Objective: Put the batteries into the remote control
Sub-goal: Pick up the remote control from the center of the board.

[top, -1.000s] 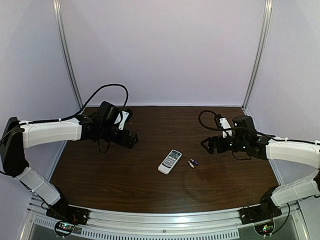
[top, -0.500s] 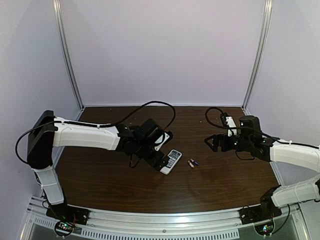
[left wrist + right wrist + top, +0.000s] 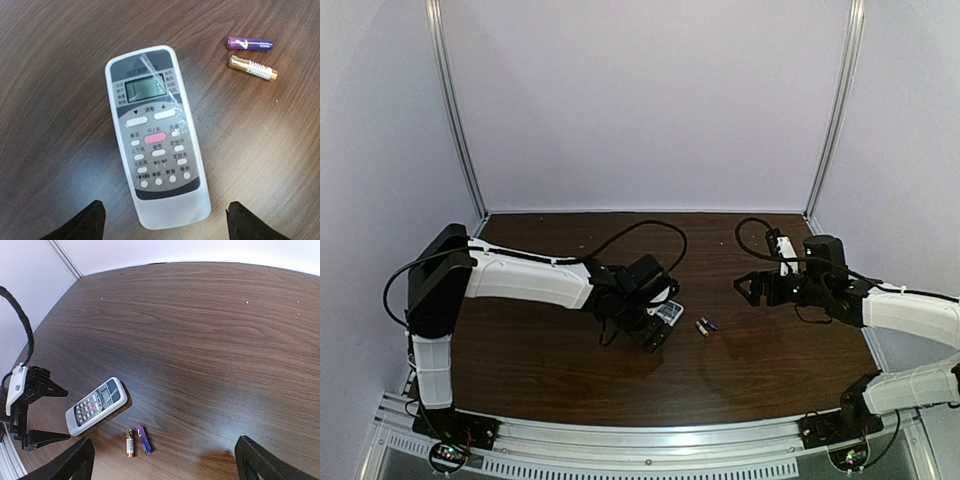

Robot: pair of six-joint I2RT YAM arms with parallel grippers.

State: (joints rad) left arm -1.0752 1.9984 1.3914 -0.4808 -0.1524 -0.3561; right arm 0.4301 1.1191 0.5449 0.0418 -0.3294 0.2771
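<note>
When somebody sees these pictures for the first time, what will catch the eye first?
First, the white remote control, lying face up with its screen and buttons showing, in the middle of the dark wooden table. The left hand is open over it, one finger on each side of its lower end. Beside the remote, not touching it, lie two small batteries, one gold and one purple. The right hand hovers open and empty farther right.

The remote control (image 3: 157, 150) carried Chinese characters on its grey face: a small line above the screen (image 3: 144, 90), columns on either side of it, and a caption over each key. Above the pink button (image 3: 155, 138) I read 开/关. Print on the gold-brown battery (image 3: 252, 68) and the purple battery (image 3: 249, 44) was too fine to read.
</note>
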